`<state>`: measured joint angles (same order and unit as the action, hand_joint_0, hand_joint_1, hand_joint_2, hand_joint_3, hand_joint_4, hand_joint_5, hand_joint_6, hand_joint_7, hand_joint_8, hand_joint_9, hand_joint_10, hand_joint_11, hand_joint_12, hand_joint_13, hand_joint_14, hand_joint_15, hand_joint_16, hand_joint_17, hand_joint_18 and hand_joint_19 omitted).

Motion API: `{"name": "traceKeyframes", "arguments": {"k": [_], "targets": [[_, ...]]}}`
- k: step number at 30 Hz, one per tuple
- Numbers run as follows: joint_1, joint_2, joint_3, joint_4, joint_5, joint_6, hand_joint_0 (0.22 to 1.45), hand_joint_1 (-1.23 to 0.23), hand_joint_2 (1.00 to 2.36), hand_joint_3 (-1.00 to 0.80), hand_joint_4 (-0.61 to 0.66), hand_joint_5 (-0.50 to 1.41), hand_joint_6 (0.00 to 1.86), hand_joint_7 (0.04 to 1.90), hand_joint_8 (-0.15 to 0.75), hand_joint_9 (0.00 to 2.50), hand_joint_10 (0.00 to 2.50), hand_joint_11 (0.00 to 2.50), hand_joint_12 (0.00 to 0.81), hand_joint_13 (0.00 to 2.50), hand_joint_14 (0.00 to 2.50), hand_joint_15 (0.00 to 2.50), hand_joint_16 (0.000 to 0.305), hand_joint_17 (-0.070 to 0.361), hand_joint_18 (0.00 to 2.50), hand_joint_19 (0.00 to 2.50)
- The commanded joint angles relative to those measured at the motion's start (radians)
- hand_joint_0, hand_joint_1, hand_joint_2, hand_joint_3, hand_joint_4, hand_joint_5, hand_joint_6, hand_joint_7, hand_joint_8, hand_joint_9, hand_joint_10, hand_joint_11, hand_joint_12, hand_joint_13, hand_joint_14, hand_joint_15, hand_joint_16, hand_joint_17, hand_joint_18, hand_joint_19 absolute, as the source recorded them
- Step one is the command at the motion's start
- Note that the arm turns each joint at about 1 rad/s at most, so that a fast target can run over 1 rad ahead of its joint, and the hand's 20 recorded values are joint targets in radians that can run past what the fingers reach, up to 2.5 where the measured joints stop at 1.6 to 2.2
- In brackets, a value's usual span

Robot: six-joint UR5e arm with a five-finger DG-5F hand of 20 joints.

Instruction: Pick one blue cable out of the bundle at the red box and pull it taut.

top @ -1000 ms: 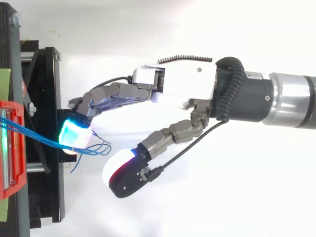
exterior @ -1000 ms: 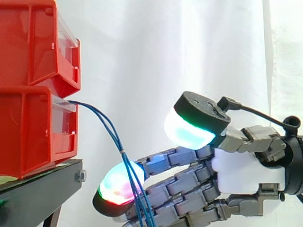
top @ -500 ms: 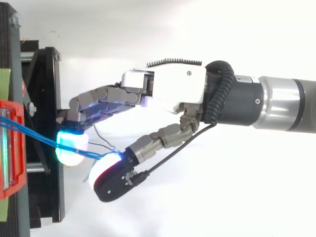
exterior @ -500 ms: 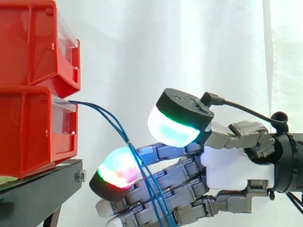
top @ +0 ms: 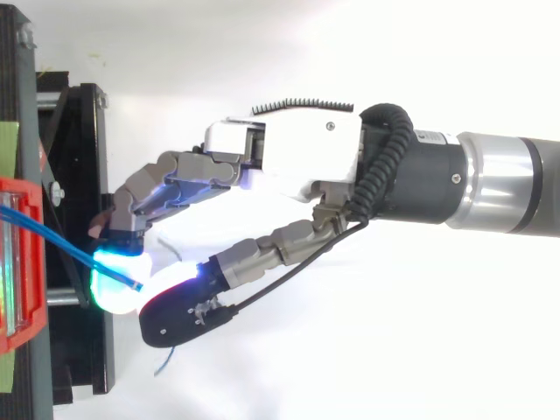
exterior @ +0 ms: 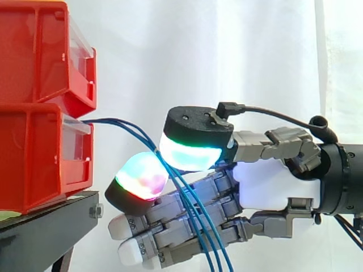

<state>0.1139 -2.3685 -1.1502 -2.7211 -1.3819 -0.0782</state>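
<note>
Since a second ago the hand [exterior: 272, 184] has travelled left toward the red box [exterior: 34, 158] and risen, and its thumb [exterior: 190, 150] has swung down onto the glowing fingertip [exterior: 140, 177] that was well apart from it.

Now thumb and fingertip are pressed together in a pinch, with the blue cables [top: 52, 238] passing between the two pads. The other fingers lie straight and low, out of the way, their white tips pointing left at the black stand [exterior: 51, 221].

From the side, the cables leave the lower bin's clear front, run right in a shallow arc, enter the pinch, then drop across the lower fingers toward the bottom right. From above, the run from box to pinch looks like a single line, and a short loose end pokes out right beside the pads.

I cannot tell how many strands the pads hold. The task wants one, so that matters.

Pinching close to the box leaves little slack to take up. I judge the grasp just made. Drawing right, away from the box, would tighten the run.
</note>
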Motion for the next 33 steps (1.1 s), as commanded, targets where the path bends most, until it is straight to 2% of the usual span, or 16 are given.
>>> {"name": "traceKeyframes", "arguments": {"k": [1, 11, 16, 21, 29, 33], "targets": [[0.0, 0.0, 0.004, -0.005, 0.0, 0.0, 0.62, -0.77, 1.02, -0.17, 0.13, -0.18, 0.85, 0.76, 0.332, 0.52, 0.0, 0.21, 0.382, 0.43, 0.01, 0.23, 0.05, 0.113, 0.35, 0.3], [-0.002, 0.002, 0.006, -0.005, 0.001, 0.002, 0.66, -0.83, 1.02, -0.21, 0.13, -0.19, 0.89, 0.61, 0.329, 0.54, 0.0, 0.28, 0.38, 0.45, 0.01, 0.23, 0.051, 0.115, 0.4, 0.29], [0.0, 0.0, 0.006, -0.009, 0.0, 0.017, 0.66, -0.88, 1.01, -0.27, 0.09, -0.19, 0.94, 0.65, 0.338, 0.58, 0.01, 0.34, 0.382, 0.47, 0.01, 0.24, 0.051, 0.115, 0.44, 0.3], [-0.002, 0.002, 0.01, -0.014, 0.0, 0.023, 0.7, -0.88, 1.0, -0.47, 0.07, -0.17, 0.95, 0.74, 0.35, 0.66, 0.01, 0.37, 0.381, 0.54, 0.01, 0.28, 0.049, 0.111, 0.49, 0.32], [-0.003, 0.002, 0.01, -0.014, -0.011, 0.023, 0.54, -0.8, 1.0, -0.5, 0.12, -0.13, 0.92, 0.86, 0.384, 0.77, 0.01, 0.38, 0.39, 0.6, 0.01, 0.31, 0.051, 0.115, 0.54, 0.38], [-0.002, 0.002, 0.01, -0.014, -0.011, 0.023, 0.51, -0.78, 1.0, -0.5, 0.13, -0.11, 0.92, 0.92, 0.398, 0.85, 0.01, 0.41, 0.402, 0.67, 0.01, 0.36, 0.052, 0.118, 0.59, 0.4]]}}
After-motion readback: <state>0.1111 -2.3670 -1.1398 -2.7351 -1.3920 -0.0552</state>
